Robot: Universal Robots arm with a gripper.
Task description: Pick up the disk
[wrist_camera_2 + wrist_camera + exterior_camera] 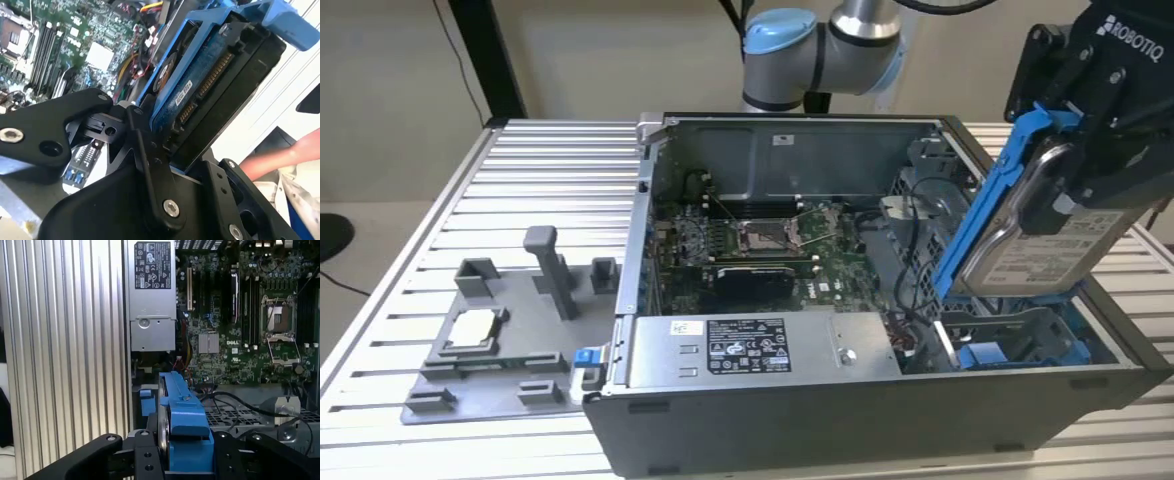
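gripper (1067, 200) had jaws clamped on disk (1034, 235), blue bracket included. disk hung tilted, lifted clear above drive bay (1014, 345) at exterior view's right end of open computer case (854, 420).

An open computer case (854, 400) stands on the ribbed desk (547, 180), its motherboard (761, 245) exposed beside the power supply (761, 345). A grey fixture (494, 350) holding a chip (470, 328) lies near the desk's left edge.

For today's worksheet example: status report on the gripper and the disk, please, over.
Gripper shut on the disk. Disk tilted on end, lifted above the drive bay of the open computer case. Nothing in the way above it.
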